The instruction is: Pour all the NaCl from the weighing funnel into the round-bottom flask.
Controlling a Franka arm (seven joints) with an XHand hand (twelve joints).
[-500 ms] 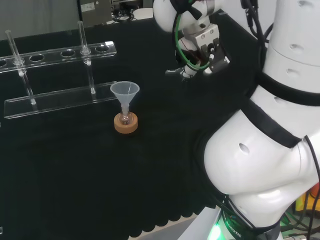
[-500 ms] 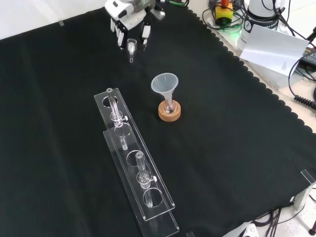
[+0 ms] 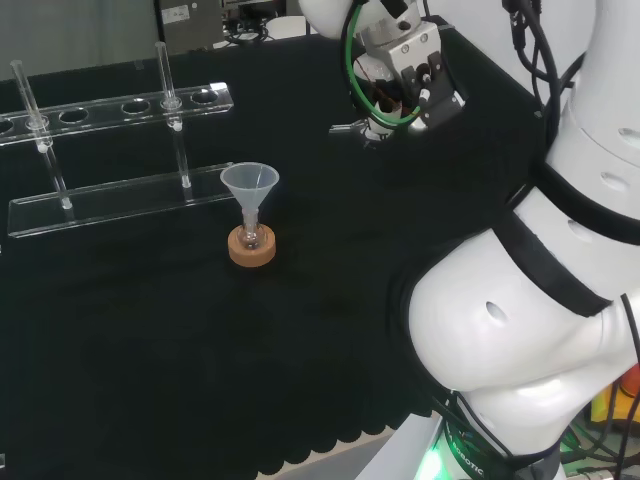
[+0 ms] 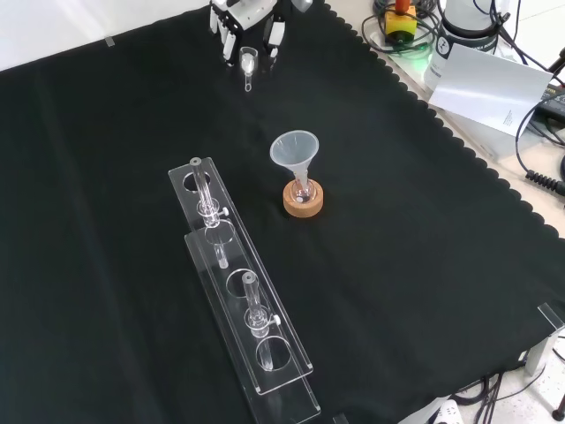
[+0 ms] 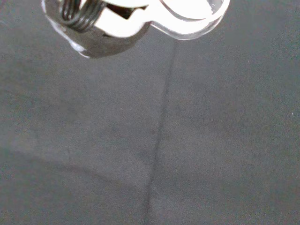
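Observation:
A small round-bottom flask (image 4: 303,193) stands on a cork ring (image 4: 303,202) mid-cloth, with a clear plastic funnel (image 4: 294,150) set in its neck; the same funnel (image 3: 249,183) and cork ring (image 3: 251,247) show in the head view. The hand (image 4: 250,19) is at the top of the front view, fingers curled round a small clear weighing funnel (image 4: 248,65) whose spout points down toward the cloth. In the head view the hand (image 3: 405,85) hangs right of and above the flask, the weighing funnel's tip (image 3: 345,127) sticking out to its left. A blurred white finger (image 5: 140,18) fills the wrist view's top.
A long clear test-tube rack (image 4: 238,283) lies left of the flask in the front view, with two tubes standing in it. In the head view the rack (image 3: 110,150) sits behind the flask. The arm's white links (image 3: 540,330) fill the head view's right. The cloth's scalloped edge (image 4: 459,150) runs along the right.
The hand has moved with the weighing funnel up and away from the flask, higher in both the head and front views. The flask and rack have not moved.

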